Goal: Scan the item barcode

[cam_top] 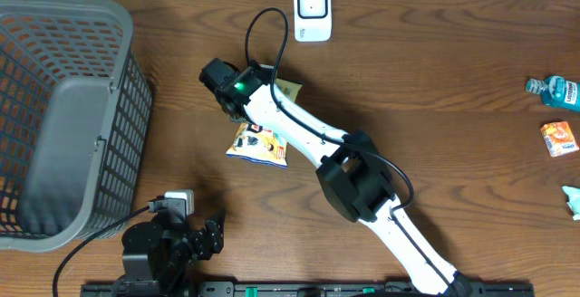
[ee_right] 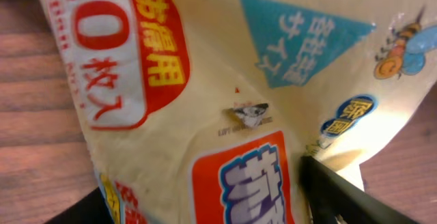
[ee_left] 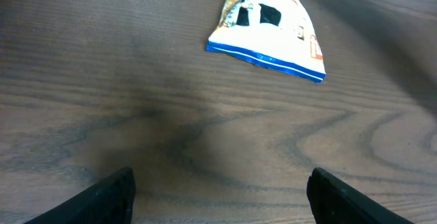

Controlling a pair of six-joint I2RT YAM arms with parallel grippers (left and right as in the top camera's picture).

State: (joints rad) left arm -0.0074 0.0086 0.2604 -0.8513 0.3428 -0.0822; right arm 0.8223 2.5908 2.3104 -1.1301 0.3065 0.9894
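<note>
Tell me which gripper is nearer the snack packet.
Right. The right gripper is down at the snack packet, straddling its upper end; the left gripper sits well apart, nearer the robot's base.

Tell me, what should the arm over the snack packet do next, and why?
Probably close the right gripper on the cream printed plastic snack packet and lift it. The packet sits between its fingers but lies on the brown wooden table, apart from the white boxy device, likely the scanner.

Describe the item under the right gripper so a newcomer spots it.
From the grey basket at left, look right to the middle, below the white scanner. The packet under the right gripper is pale, blue-edged; the bottle and orange pack sit far right.
</note>
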